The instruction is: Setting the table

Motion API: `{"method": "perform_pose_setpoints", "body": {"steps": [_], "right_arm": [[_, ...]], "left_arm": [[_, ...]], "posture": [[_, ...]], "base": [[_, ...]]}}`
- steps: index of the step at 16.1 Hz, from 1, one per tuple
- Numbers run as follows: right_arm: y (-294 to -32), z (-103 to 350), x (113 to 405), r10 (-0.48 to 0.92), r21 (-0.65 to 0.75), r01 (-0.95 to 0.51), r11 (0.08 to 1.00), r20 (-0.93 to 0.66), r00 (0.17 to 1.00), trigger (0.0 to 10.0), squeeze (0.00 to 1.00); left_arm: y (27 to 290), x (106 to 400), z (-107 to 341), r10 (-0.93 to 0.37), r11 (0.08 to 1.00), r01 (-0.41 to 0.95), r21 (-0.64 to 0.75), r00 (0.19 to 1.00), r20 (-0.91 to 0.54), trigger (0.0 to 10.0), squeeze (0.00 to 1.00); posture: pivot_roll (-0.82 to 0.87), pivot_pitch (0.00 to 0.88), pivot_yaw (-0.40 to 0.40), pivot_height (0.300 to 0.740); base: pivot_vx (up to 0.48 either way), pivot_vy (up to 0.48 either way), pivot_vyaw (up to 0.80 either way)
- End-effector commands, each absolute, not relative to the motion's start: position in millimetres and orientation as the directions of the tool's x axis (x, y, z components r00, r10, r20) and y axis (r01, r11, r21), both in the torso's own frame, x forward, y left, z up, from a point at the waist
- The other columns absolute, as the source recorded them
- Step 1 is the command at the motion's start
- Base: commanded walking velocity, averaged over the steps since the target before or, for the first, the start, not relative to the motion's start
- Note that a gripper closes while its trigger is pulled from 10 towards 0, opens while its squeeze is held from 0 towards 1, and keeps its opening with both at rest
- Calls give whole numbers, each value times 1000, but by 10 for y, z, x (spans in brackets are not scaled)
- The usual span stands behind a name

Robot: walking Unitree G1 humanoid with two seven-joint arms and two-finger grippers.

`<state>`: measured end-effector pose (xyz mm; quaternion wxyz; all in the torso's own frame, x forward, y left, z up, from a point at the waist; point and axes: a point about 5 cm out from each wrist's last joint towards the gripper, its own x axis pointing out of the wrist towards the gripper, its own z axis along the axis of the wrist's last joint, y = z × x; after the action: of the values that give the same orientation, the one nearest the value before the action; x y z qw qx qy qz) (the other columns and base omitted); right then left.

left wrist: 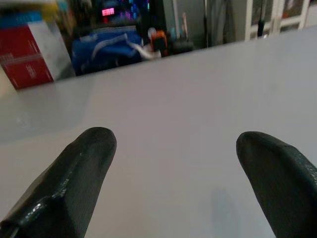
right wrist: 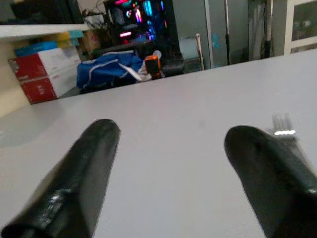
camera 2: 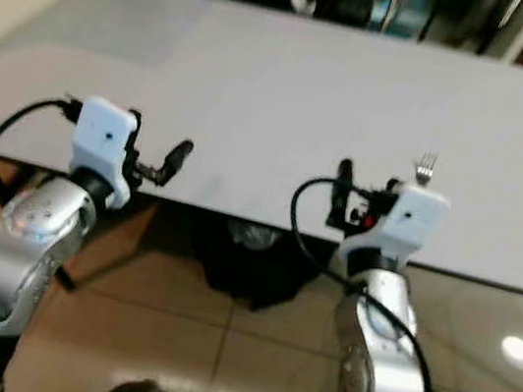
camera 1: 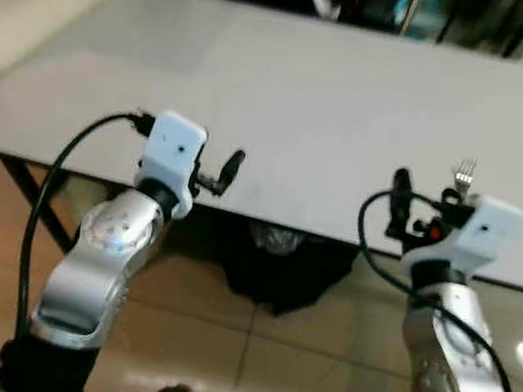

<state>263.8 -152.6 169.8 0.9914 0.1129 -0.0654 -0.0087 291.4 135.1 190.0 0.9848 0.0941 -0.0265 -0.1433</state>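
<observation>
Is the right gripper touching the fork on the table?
No. In the right wrist view the fork tines peek out just behind one finger of the right gripper, but the fork lies on the table and the gripper is above it.

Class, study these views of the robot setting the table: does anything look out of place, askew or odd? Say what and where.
One thing stands out: a fork lies on the grey table, beyond the right gripper and partly hidden by it. In the right wrist view its tines lie alongside one finger, not between the spread fingers. The left gripper is open and empty.
</observation>
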Motion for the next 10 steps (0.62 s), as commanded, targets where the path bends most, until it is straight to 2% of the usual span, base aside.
{"method": "perform_pose_setpoints", "body": {"steps": [1,2,3,6,10], "right_arm": [[-1428,1729,2650,9,229,-38,973,124,992,10000,1000],[-1399,1705,2674,34,227,-57,972,107,994,10000,0],[-1386,1686,2720,52,216,-72,974,97,994,10000,0],[-1391,1656,2857,74,206,-87,975,69,995,10000,0],[-1315,1657,2978,79,206,-88,975,50,996,10000,0]], "left_arm": [[1409,2942,1926,-254,949,243,202,967,31,10000,1000],[1398,2962,1929,-250,948,240,208,968,26,10000,196],[1393,2974,1932,-244,949,234,213,970,22,10000,0],[1441,2983,1959,-200,956,187,228,979,36,10000,0],[1536,3003,1993,-160,963,143,230,985,57,10000,0]], "posture": [[119,9,8,740],[131,2,3,740],[144,0,-9,740],[182,0,-42,740],[173,0,-47,740]], "base": [[0,480,-800],[0,480,-800],[0,480,-800],[0,480,-800],[0,480,-791]]}}
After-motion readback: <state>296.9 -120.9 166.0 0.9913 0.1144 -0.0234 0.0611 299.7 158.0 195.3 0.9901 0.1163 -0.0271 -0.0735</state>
